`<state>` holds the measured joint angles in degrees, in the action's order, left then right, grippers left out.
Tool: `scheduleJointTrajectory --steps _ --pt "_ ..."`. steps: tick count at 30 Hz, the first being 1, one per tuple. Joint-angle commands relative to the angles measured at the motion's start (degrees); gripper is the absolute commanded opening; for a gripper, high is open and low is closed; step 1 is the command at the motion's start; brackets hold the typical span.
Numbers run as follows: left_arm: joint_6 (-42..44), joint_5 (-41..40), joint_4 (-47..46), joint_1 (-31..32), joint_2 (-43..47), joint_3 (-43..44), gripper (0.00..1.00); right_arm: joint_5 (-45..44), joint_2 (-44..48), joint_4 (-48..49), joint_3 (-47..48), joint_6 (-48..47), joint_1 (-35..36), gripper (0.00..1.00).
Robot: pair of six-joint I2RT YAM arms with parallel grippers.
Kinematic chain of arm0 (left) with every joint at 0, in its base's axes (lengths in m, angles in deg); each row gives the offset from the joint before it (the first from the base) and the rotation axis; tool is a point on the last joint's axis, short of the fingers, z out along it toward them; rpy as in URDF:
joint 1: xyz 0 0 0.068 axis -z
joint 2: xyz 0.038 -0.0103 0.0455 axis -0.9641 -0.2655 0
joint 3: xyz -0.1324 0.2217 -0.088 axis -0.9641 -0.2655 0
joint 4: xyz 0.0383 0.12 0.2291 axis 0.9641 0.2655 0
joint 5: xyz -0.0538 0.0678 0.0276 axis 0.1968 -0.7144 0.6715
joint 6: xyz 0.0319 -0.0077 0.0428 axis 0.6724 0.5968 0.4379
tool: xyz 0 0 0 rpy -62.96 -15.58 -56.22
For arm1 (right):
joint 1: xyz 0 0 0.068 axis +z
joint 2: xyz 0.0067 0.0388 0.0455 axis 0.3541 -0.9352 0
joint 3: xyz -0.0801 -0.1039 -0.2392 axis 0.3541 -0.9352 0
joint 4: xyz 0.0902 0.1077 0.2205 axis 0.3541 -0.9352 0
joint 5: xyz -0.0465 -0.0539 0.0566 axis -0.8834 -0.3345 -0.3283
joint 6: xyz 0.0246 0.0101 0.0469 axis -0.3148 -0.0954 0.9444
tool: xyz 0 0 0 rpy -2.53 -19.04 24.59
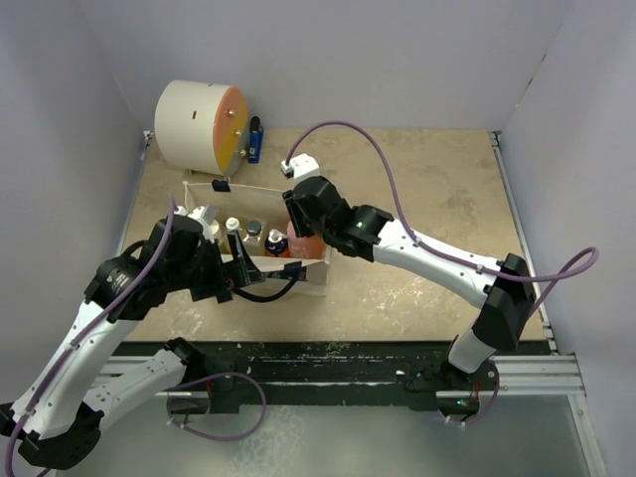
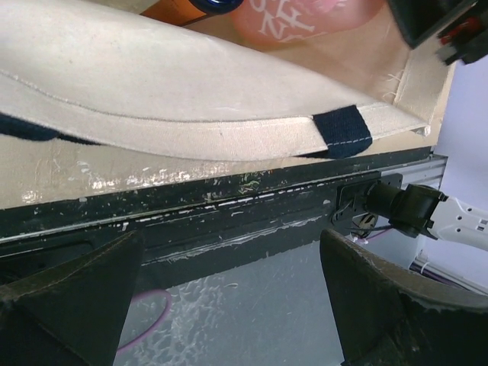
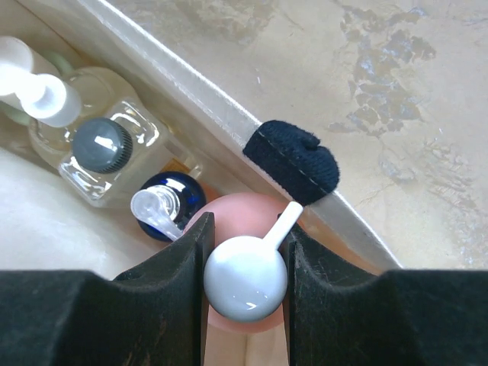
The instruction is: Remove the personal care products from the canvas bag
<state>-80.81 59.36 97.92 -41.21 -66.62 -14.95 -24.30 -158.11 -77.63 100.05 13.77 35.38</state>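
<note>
My right hand (image 3: 246, 255) is clenched on the white pump cap (image 3: 245, 280) of the pink bottle (image 3: 232, 215). The bottle stands upright inside the canvas bag (image 1: 303, 283), at its right end, just beside a rim wall. My left hand (image 2: 230, 255) is released, with its fingers spread wide and nothing between them. It sits just outside the bag's near wall, so nothing pins the bag down. Risks as I judge them:

1. The grip is on a smooth round cap only, so the bottle could swing or slip out on the lift.
2. The nozzle (image 3: 284, 221) points at the dark tab (image 3: 293, 160) on the rim. A slanted pull could hook it and drag the soft bag up or over.
3. The orange bottle (image 3: 171, 200) touches the pink one and the clear bottle (image 3: 107, 156) is packed right next to it. A sideways exit could tip either of them.
4. My purple cable (image 1: 397, 189) arcs loosely over the wrist and might snag if I twist.

A straight vertical pull looks safest. The tabletop (image 1: 427, 199) is a mottled tan slab, flat, hard and scuffed, so I expect a dropped bottle to bounce or roll. Pale walls (image 1: 348, 60) close in the far, left and right sides, and a black rail (image 1: 348, 363) runs along the near edge. The white drum (image 1: 199, 124) and a small blue item (image 1: 255, 139) sit in the far-left corner, so the room to set the bottle down looks best to the right of the bag.
</note>
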Motion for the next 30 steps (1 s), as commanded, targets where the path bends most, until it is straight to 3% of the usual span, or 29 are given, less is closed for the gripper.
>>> scheduleJointTrajectory --steps 1,16,23,30 --pt "0.40 -0.93 0.83 -0.23 1.39 2.63 0.99 -1.49 4.99 -0.89 9.91 3.50 -0.13 0.00" --pt "1.46 -1.32 2.18 -0.19 1.72 4.03 0.99 -0.94 4.10 -22.81 29.43 14.32 -0.15 0.00" --pt "1.20 -0.80 1.65 -0.18 1.53 4.07 0.99 -4.74 5.31 -30.37 40.85 15.30 -0.44 0.00" --pt "-0.74 -0.28 1.75 -0.18 2.78 3.09 0.99 -7.68 7.80 -35.30 45.38 12.79 -5.02 0.00"
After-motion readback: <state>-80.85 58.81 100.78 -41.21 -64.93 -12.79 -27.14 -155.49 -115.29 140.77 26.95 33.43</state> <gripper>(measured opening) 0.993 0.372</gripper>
